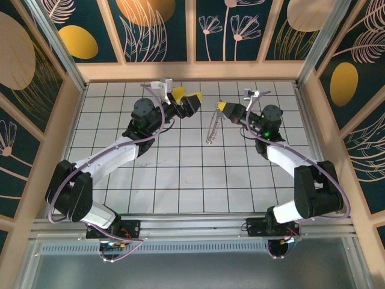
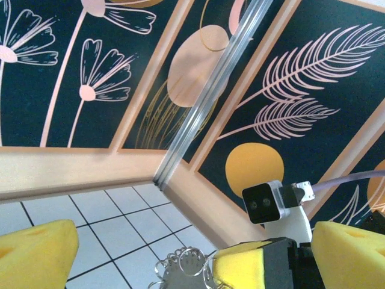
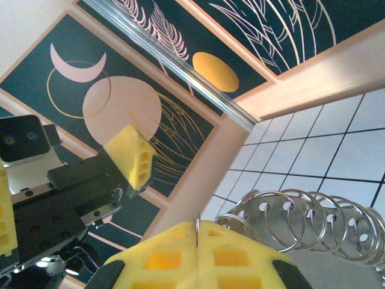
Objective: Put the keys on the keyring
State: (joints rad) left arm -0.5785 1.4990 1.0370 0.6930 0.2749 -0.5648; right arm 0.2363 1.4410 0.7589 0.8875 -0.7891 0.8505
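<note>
- Near edge: both arm bases bolted there; the tiled bench (image 1: 180,174) in front of them is bare, with lots of open room.
- Wooden side rails (image 1: 67,120) run along left and right, and both arms reach well inside them.
- The keyring (image 1: 211,129), a bunch of silver rings, sits mid-bench toward the far half. It trails from the right pincer (image 1: 222,107) toward the near side. Can't tell whether its low end touches the bench.
- Right pincer: yellow pads (image 3: 198,256) pressed together, clamped on a thin wire loop of the keyring. The rest of the rings fan out just beyond the pads.
- Left pincer (image 1: 187,95): fingers (image 2: 36,247) wide apart, holding nothing. It faces the right pincer across a small gap, and the keyring's top sits between the two.
- In the left wrist view the rings show low, between its own spread pads.
- Far wall rail (image 1: 192,71) is near behind both pincers, so there's less room there.
</note>
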